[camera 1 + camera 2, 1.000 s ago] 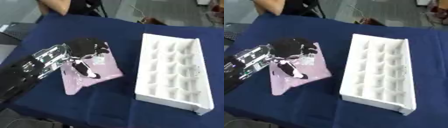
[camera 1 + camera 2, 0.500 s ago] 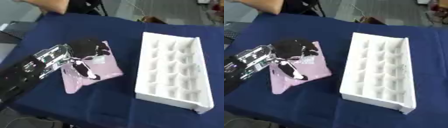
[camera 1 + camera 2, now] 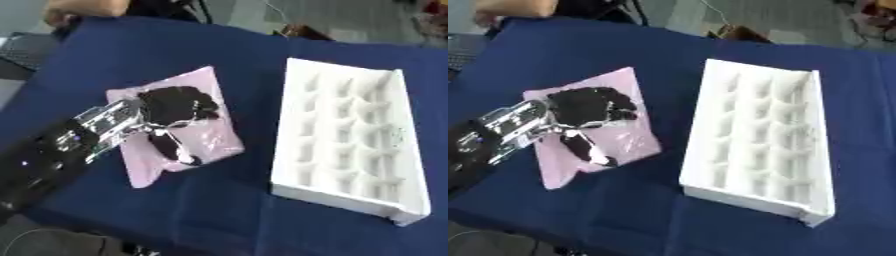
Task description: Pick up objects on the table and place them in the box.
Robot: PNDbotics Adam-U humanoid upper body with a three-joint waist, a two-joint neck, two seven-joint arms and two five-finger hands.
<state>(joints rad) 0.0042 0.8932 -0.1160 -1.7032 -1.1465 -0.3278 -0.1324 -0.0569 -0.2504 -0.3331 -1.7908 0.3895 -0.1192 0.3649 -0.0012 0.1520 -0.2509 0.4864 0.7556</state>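
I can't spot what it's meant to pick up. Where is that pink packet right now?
The pink packet lies flat on the blue table, left of the white box, with the robot's left hand resting on top of it.

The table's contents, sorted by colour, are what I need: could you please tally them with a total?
Pink: 1, the flat packet under the left hand.
White: 1, the compartmented box.
Blue: 1, the tablecloth.
Total: 3.

A dark blue cloth (image 3: 131, 55) covers the table; grey floor (image 3: 350, 17) lies beyond.
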